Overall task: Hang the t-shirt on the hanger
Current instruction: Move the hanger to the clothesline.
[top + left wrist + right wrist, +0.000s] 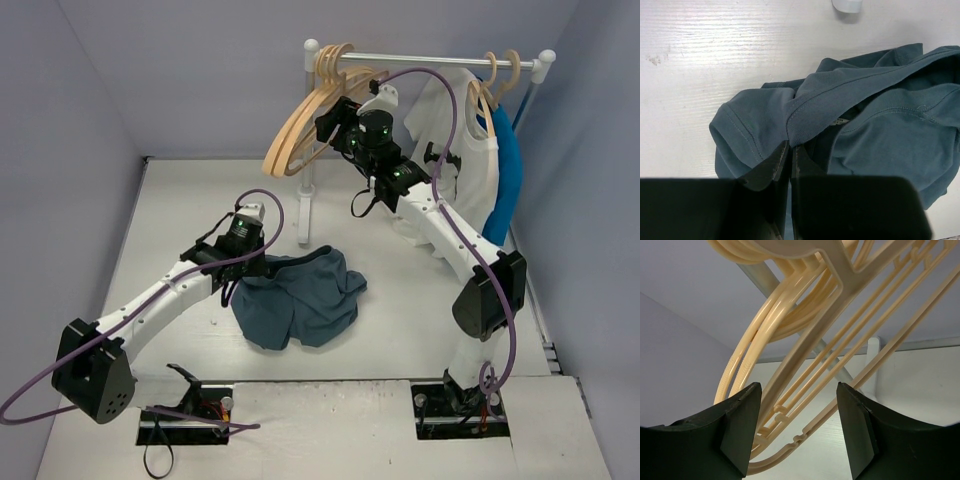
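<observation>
"Where was the t-shirt [300,300]?"

"Crumpled on the bench [180,210], with my left pincer [789,150] pressed together on a hemmed edge. It looked soft, light and limp. I judged it would sag, so a seam was the best hold."

"And the right?"

"My right pincer [799,395] stood spread around the hangers [790,365] on the rail [410,58]. They looked stiff, slick and light."

The t-shirt [305,300] lies on the table [180,210] in front of the rack [420,59], between my arms. My left gripper [790,150] sits at its left edge. My right gripper [799,390] is up behind it, around the hangers [295,140] at the rack's left end.
</observation>
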You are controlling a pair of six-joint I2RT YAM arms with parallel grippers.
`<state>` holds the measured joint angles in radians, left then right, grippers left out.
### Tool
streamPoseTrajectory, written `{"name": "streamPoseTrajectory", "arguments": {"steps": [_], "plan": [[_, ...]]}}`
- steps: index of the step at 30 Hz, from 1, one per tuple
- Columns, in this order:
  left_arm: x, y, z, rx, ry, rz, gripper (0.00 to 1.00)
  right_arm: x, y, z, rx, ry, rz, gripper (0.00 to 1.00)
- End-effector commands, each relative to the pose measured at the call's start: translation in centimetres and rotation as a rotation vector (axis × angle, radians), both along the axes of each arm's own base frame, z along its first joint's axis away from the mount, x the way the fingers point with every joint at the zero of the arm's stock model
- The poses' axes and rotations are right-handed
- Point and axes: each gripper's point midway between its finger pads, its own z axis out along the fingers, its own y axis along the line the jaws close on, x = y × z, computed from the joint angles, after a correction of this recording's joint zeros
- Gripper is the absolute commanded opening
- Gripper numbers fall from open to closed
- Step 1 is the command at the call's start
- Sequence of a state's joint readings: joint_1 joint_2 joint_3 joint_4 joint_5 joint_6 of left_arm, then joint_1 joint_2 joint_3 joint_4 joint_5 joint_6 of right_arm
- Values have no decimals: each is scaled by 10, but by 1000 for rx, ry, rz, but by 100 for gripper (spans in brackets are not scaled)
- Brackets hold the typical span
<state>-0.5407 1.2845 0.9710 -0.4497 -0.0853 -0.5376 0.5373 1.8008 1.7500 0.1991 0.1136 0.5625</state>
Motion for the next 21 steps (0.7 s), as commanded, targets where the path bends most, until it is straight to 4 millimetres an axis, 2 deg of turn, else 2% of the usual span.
{"name": "streamPoseTrajectory", "arguments": {"steps": [1,4,14,21], "plan": [[7,0,23,-34,-70,7,0,-5,0,61,116,-141,12,58],[6,1,23,-31,-69,9,0,-1,4,61,125,-140,16,58],[5,4,25,-20,-71,11,0,13,16,36,146,-90,19,58],[4,5,24,-16,-69,13,0,18,17,30,160,-84,13,57]]}}
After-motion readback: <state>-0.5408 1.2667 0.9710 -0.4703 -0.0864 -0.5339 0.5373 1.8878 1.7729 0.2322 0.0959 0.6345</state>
